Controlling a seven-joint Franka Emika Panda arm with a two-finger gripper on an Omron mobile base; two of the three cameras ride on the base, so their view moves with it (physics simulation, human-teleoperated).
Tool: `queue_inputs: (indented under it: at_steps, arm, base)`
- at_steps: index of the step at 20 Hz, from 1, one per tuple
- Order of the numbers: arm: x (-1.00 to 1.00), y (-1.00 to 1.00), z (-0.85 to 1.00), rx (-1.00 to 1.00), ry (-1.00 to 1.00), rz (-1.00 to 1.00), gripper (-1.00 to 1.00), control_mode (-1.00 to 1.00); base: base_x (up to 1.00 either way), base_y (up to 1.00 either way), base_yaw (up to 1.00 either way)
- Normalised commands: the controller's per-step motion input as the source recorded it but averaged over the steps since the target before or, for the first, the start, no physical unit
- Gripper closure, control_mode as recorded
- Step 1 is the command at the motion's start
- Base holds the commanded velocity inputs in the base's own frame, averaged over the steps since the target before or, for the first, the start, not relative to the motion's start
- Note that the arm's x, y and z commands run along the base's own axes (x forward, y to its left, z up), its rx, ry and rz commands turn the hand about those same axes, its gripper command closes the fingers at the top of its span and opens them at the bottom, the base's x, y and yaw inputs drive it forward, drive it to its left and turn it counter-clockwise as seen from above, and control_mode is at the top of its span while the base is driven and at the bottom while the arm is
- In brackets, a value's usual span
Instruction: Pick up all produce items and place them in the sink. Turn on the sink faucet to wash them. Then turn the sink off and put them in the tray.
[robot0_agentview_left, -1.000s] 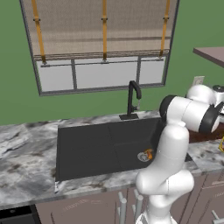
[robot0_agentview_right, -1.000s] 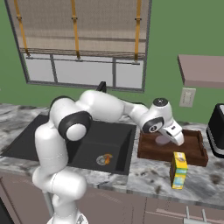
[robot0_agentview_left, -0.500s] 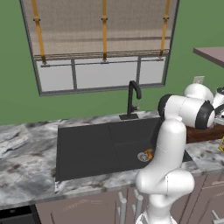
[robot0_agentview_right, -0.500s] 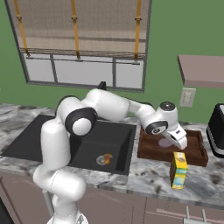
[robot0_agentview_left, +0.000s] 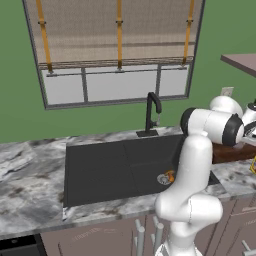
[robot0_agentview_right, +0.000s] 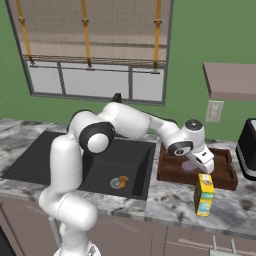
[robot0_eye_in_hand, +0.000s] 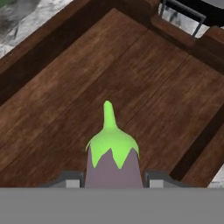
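The sink (robot0_agentview_right: 100, 165) lies left of the tray (robot0_agentview_right: 222, 177), the orange piece (robot0_agentview_right: 123, 180) by its drain awaiting its turn. Over the tray's wooden floor the gripper (robot0_eye_in_hand: 113, 180) clamps the purple eggplant (robot0_eye_in_hand: 112, 157), stem pointing ahead, presumably for setting down. The eggplant's lower body and the finger tips are cut off.

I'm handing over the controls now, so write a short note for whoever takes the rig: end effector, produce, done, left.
End effector: shut on the dull purple eggplant with green stem tip, held over the shallow dark brown wooden tray.
Small orange produce piece: on the matte black sink basin floor, beside the round steel drain.
Slim black hooked faucet: no water visible.
Done: eggplant brought to the tray.
Left: release it, then move the orange piece to the tray.
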Motion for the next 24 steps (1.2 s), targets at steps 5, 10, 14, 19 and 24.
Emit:
queue_inputs:
  at_steps: [5,10,14,19,24]
  arm:
    - [0.01,0.00,-0.20,0.01,0.00,0.00,-1.00,-1.00]
    - [0.01,0.00,-0.02,0.00,0.02,0.00,-1.00,-1.00]
    - [0.00,0.00,0.06,0.00,0.00,0.00,-1.00,-1.00]
    - [-0.05,0.10,0.27,-0.03,-0.01,0.00,-1.00,-1.00]
    - [-0.22,0.13,0.41,-0.01,-0.01,0.00,-1.00,-1.00]
  base:
    - [0.00,0.00,0.00]
    - [0.00,0.00,0.00]
    - [0.00,0.00,0.00]
    - [0.00,0.00,0.00]
    - [0.00,0.00,0.00]
